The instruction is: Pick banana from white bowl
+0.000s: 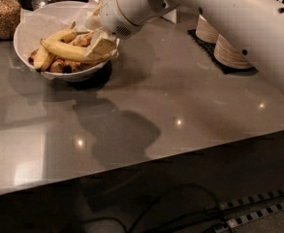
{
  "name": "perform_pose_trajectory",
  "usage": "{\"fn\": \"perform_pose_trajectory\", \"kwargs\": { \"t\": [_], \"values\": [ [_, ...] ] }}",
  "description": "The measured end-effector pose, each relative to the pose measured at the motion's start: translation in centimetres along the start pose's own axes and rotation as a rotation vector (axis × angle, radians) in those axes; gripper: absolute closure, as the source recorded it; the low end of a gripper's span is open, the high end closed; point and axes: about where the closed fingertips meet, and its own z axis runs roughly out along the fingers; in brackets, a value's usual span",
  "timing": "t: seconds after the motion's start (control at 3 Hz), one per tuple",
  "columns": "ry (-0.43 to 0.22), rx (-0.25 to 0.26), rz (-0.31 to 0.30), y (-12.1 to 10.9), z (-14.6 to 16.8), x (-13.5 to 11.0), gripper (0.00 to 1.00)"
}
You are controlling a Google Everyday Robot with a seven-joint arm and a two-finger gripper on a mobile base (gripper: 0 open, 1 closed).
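The gripper (102, 46) is hanging at the 3 o'clock rim of the bowl (71, 74), over the right end of the top banana (64, 51), probably angled low to close around it. It is part open; whether it is gripping anything, I cannot tell. The banana is lying atop the pile in the bowl, long axis running roughly 9 to 3 o'clock.

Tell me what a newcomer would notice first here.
The big white arm stretching across from the upper right grabs the eye, with its gripper down at the right rim of the white bowl at upper left. Next come the yellow bananas heaped in that bowl. Stacked paper bowls stand at the far right of the grey counter, partly behind the arm.
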Motion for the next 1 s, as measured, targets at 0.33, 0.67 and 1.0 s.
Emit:
{"fn": "perform_pose_trajectory", "kwargs": {
  "t": [0.33, 0.67, 1.0],
  "values": [
    [-0.029, -0.019, 0.023, 0.3, 1.7, -0.1, 0.43],
    [-0.048, -0.030, 0.040, 0.2, 2.9, -0.2, 0.37],
    [-0.056, -0.040, 0.061, 0.0, 4.1, 0.0, 0.40]
  ]
}}
